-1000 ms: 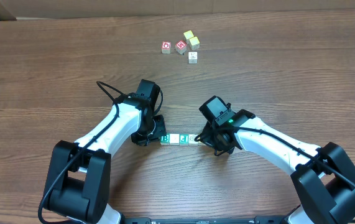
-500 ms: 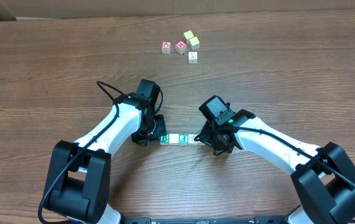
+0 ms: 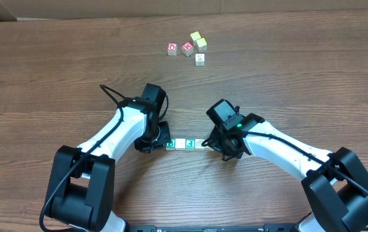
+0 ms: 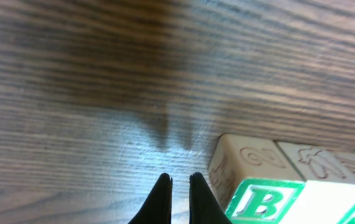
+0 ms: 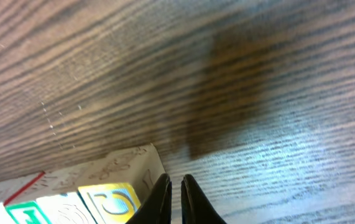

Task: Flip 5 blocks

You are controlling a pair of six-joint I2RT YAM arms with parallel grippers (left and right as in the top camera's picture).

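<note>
Next to no movement over the last second: only a slight creep of the left gripper (image 3: pixel 164 142) onto one end of the row of blocks (image 3: pixel 185 144), now half covering the green B block (image 4: pixel 261 200). Row itself unshifted, near the middle of the tabletop. Reads as squaring-up or bracing of the row rather than a flip under way; no face caught mid-turn. Left fingers pressed together with nothing between them, tips over bare wood just beside the B block. Right gripper (image 3: pixel 208 143) all but closed too, a hairline gap only, empty, just beside the yellow-faced block (image 5: pixel 110 200) at the row's other end; contact not determinable. Loose cluster near the back edge undisturbed, well apart from both grippers: two red-printed cubes (image 3: pixel 172 49), two yellowish cubes (image 3: pixel 201 44), one small white cube (image 3: pixel 200 58). No telling from here how many flips are already done.
</note>
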